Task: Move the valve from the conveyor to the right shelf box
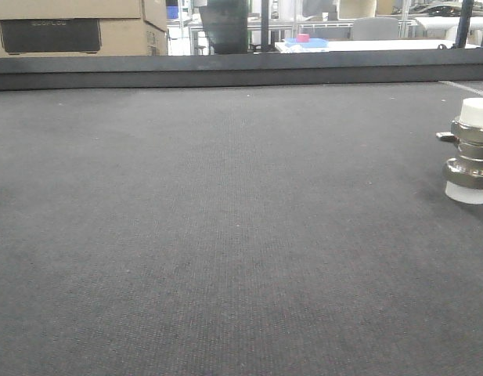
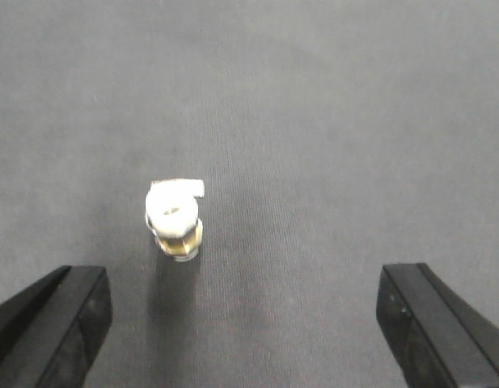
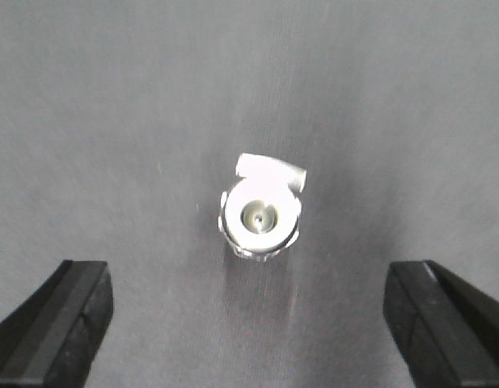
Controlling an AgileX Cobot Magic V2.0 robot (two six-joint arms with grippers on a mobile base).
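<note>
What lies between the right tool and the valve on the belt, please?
Only bare grey belt. The right wrist view shows the valve standing alone below the open right tool, with nothing touching it.

The only writing I can find is in my front view: a short line of pale letters along the bottom of the dark panel [image 1: 49,37] on the cardboard box [image 1: 120,35], behind the far rail [image 1: 225,70] of the conveyor [image 1: 225,235]. It is too faint and blurred for me to read. My two wrist views show nothing legible on the valve [image 3: 260,217].
</note>
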